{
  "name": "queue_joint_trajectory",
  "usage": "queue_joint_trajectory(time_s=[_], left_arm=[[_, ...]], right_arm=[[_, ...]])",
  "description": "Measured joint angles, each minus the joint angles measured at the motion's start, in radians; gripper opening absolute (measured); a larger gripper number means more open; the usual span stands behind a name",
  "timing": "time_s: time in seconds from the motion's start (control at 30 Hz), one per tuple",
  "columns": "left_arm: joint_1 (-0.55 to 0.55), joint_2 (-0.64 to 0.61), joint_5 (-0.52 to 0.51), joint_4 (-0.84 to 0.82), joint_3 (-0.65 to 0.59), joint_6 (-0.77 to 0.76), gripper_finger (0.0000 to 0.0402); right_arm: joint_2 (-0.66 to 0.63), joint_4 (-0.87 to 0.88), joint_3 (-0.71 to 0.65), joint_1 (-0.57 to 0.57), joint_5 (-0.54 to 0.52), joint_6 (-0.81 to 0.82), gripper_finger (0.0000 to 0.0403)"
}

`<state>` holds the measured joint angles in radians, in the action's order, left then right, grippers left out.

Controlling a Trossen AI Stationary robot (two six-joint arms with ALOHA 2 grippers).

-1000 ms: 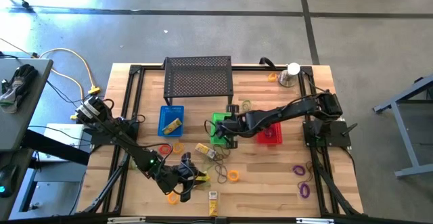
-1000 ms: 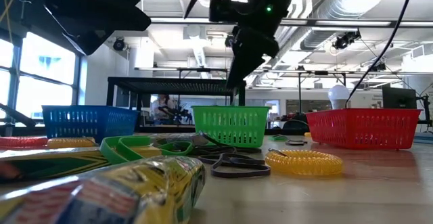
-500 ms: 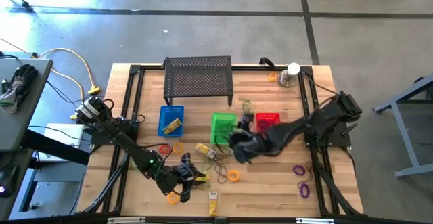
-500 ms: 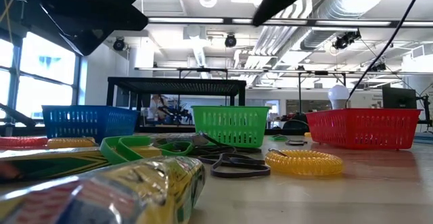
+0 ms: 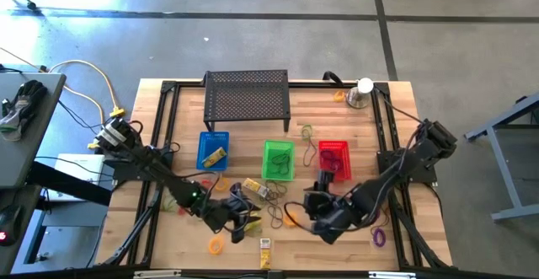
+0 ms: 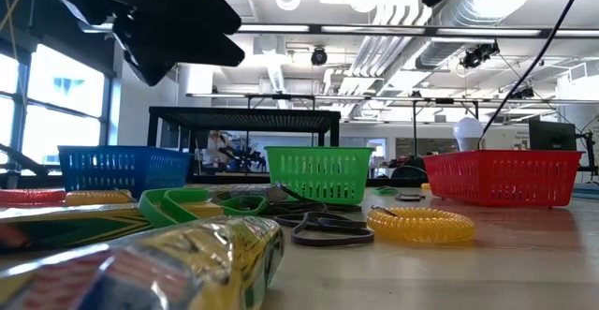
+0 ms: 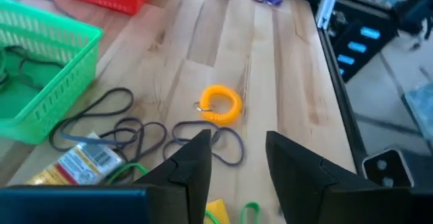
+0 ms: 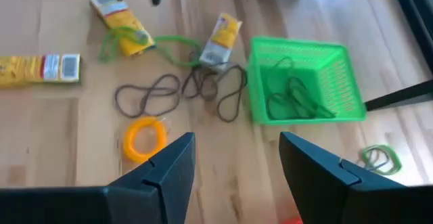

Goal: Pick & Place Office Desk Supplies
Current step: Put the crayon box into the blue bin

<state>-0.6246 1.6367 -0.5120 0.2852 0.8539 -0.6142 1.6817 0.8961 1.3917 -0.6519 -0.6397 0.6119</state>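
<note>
- The left end effector (image 5: 240, 220) was positioned low over the front-centre of the wooden counter (image 5: 337, 245), amid scattered supplies; its fingers (image 7: 189, 166) were seen spread, with nothing between them.
- The right end effector (image 5: 313, 216) was positioned over the counter in front of the red basket (image 5: 334, 158); its fingers (image 8: 169, 166) were seen spread and empty.
- An orange coil loop (image 7: 221, 104) was found lying flat on the counter, between the two end effectors and touching neither.
- Dark elastic loops (image 8: 183, 88) were found tangled on the counter just beside the green basket (image 5: 279, 159), with further dark loops (image 8: 294, 99) inside that basket.
- Yellow rectangular packets were noted loose on the counter: one (image 8: 40, 68) well apart from the baskets, one (image 8: 222, 38) near the green basket, and one (image 8: 122, 21) touching a green loop (image 8: 169, 45).
- A yellow item (image 5: 214, 156) was observed inside the blue basket (image 5: 212, 150).
- Purple loops (image 5: 376, 224) were recorded at the counter's right front, near the right arm.
- An orange loop (image 5: 216, 245) was noted near the front edge, left of centre.
- A green loop (image 5: 306, 131) was seen behind the green and red baskets.
- A black mesh shelf (image 5: 247, 98) and a silver cup (image 5: 360, 95) with a white ball stood at the rear.
</note>
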Motion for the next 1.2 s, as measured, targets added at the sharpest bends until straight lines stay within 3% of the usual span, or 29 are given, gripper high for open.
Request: queue_joint_trajectory(time_s=[0.27,0.43,0.67,0.83,1.03,1.2], left_arm=[[0.028,0.000,0.047,0.002,0.000,0.134,0.0183],[0.042,0.000,0.049,-0.094,0.000,0.201,0.0219],[0.078,0.000,0.049,-0.154,0.000,0.214,0.0272],[0.086,0.000,0.047,-0.180,0.000,0.244,0.0280],[0.107,0.000,0.051,-0.315,0.000,0.139,0.0280],[0.175,-0.001,0.162,-0.406,0.000,0.188,0.0280]], right_arm=[[0.001,-0.035,-0.118,-0.038,-0.038,0.090,0.0203],[0.001,-0.114,-0.190,-0.035,-0.039,0.147,0.0203],[0.001,-0.247,-0.217,-0.036,-0.039,0.104,0.0203],[0.001,-0.286,-0.217,-0.035,-0.039,0.074,0.0203],[0.001,-0.295,-0.217,-0.036,-0.039,0.064,0.0203],[0.001,-0.302,-0.217,-0.035,-0.039,0.064,0.0203]])
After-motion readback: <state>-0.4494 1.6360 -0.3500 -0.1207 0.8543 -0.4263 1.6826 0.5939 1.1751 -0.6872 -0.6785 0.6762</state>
